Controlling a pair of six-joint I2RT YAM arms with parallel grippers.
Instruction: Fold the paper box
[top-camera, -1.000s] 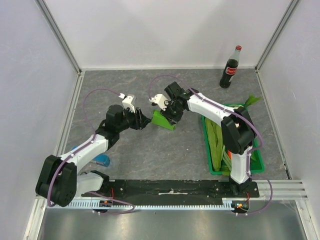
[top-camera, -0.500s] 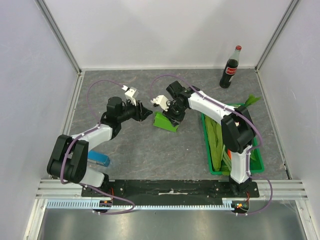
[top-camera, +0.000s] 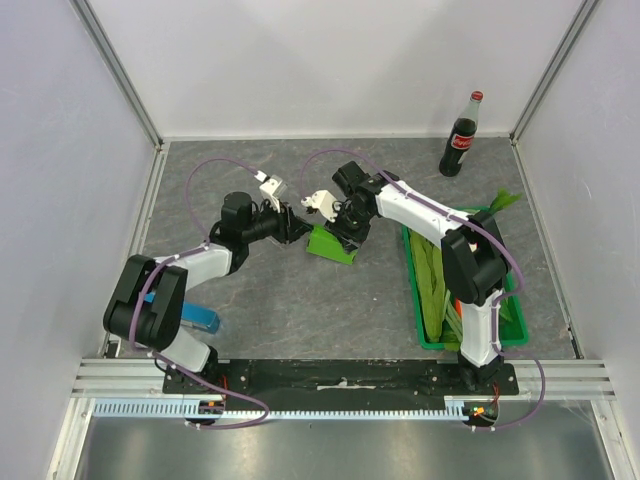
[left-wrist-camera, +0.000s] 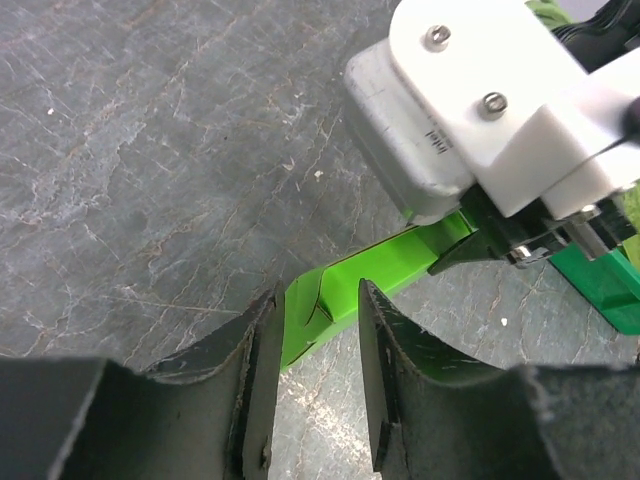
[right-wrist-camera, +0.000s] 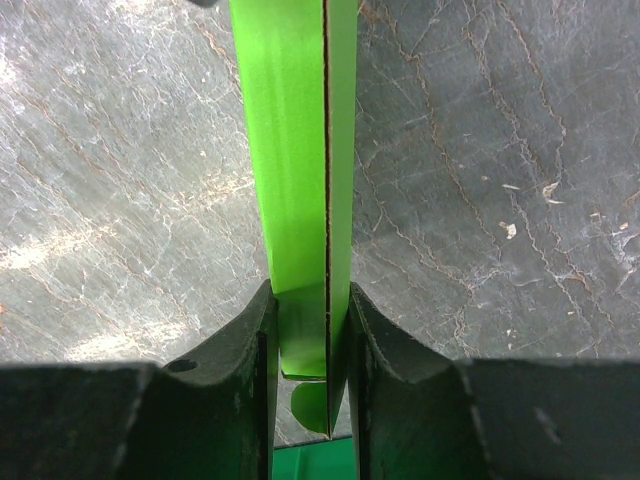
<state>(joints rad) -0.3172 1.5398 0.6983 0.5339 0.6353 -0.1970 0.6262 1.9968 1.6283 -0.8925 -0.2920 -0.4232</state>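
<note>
A grey stone-patterned table (top-camera: 300, 300) inside pale walls holds one cola bottle (top-camera: 461, 135), one green crate (top-camera: 418, 300), one blue block (top-camera: 203, 318) and one paper box (top-camera: 333, 243), mid-table. Both wrist views show the right gripper (right-wrist-camera: 310, 330) clamped on its doubled edge. The left gripper (left-wrist-camera: 315, 300) stands parted around a corner, contact unclear.

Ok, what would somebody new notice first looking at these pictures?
The bright lime-green paper box mid-table, pinched edge-on between the right fingers, while the left fingers stand open at its corner. After that, the cola bottle upright in the far right corner and the dark-green crate of vegetables along the right side.
</note>
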